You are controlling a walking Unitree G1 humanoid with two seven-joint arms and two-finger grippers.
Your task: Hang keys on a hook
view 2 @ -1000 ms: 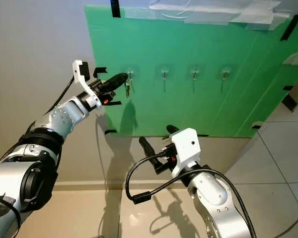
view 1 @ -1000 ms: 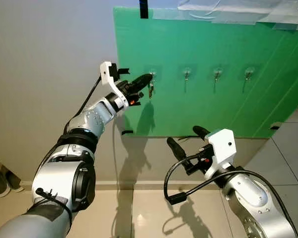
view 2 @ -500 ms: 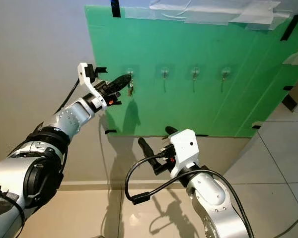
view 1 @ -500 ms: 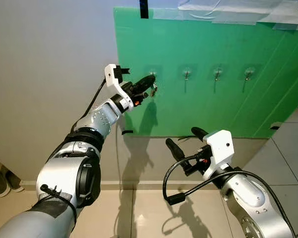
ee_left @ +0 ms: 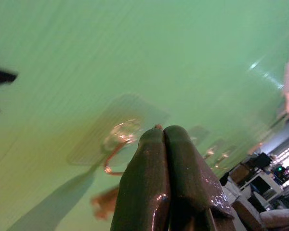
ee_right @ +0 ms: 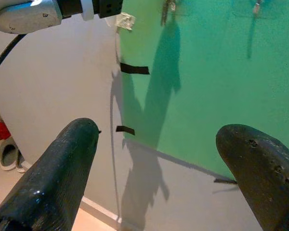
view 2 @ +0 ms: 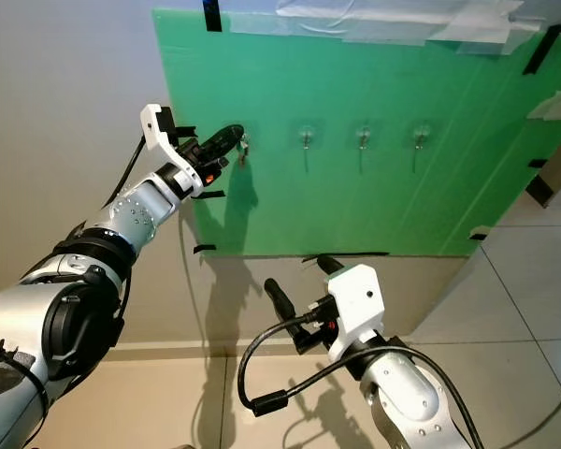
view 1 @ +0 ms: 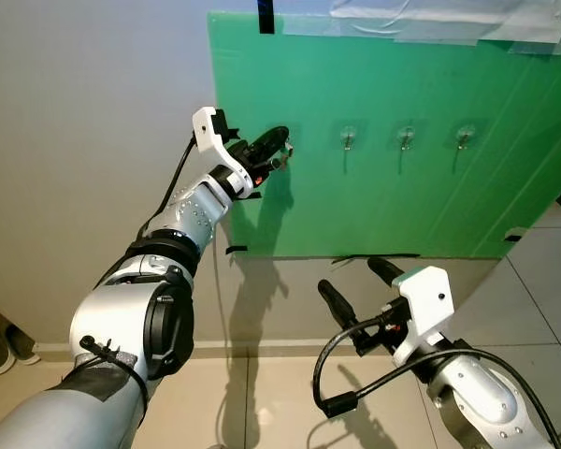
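The small metal keys [view 2: 243,147] are mostly hidden behind the black fingertips of the left gripper [view 1: 279,140], so their shape is hard to make out; a blurred orange-brown glint shows left of the fingers in the left wrist view. They sit at the leftmost clear hook [ee_left: 116,147] on the green board [view 1: 383,187], pinched between fingers pressed together. Lower and nearer on the right, the right gripper [view 1: 360,285] hangs spread, holding nothing.

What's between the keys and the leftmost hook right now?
Nothing visible. The left gripper holds the keys right at the leftmost hook on the green board, with no other object between them.
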